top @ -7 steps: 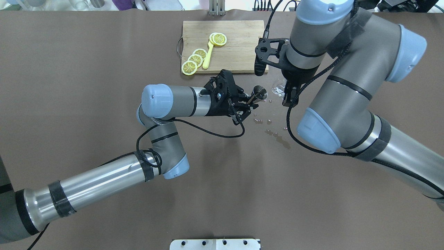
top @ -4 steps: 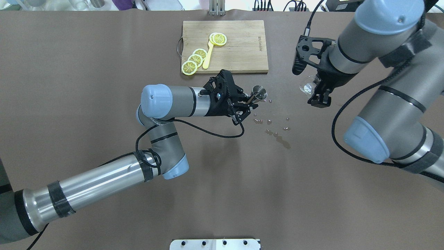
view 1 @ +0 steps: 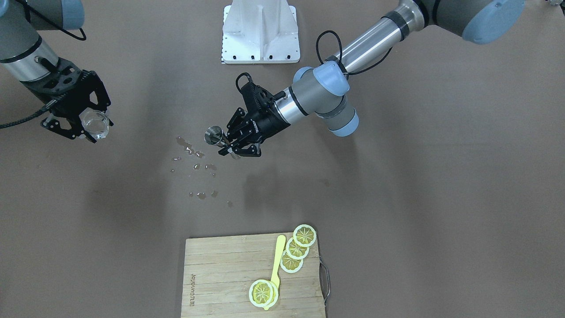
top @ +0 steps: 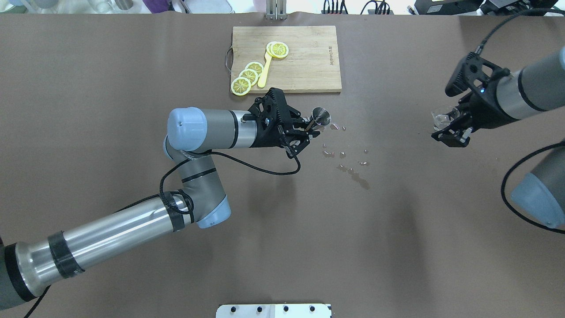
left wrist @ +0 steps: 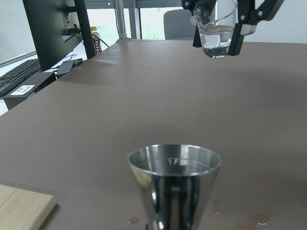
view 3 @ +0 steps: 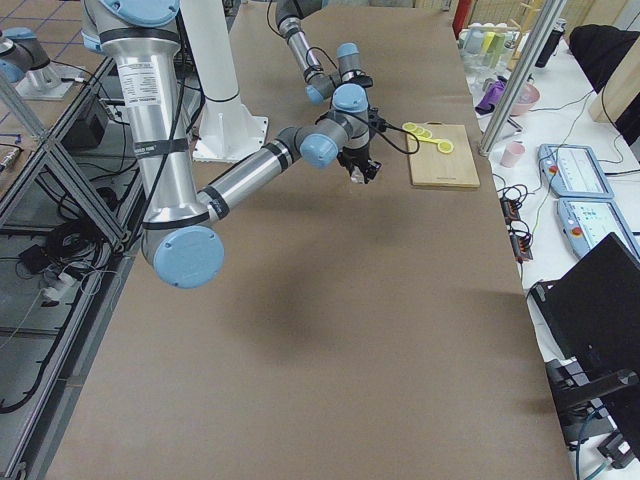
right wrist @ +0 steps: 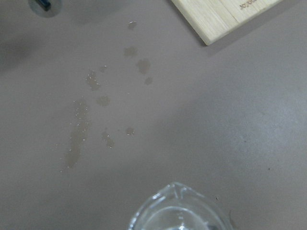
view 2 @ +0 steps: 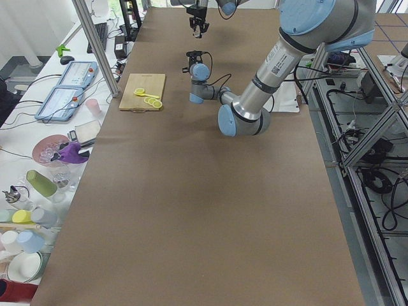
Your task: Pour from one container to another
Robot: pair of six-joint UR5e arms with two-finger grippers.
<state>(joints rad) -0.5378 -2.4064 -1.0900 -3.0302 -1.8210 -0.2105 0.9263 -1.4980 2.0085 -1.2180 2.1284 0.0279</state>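
Held upright in the closed left claw [top: 309, 126]: the metal cup [top: 321, 117], over the table [top: 282, 247] beside spilled drops [top: 353, 170] (mouth up, probably to receive). Clamped in the right claw [top: 446, 128], well apart: the glass [top: 440, 117], level, saving its water.

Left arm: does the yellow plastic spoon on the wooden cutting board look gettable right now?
Probably not yet. The left gripper is shut on the steel jigger, so it is occupied. The yellow plastic spoon on the wooden cutting board lies near, with nothing between.
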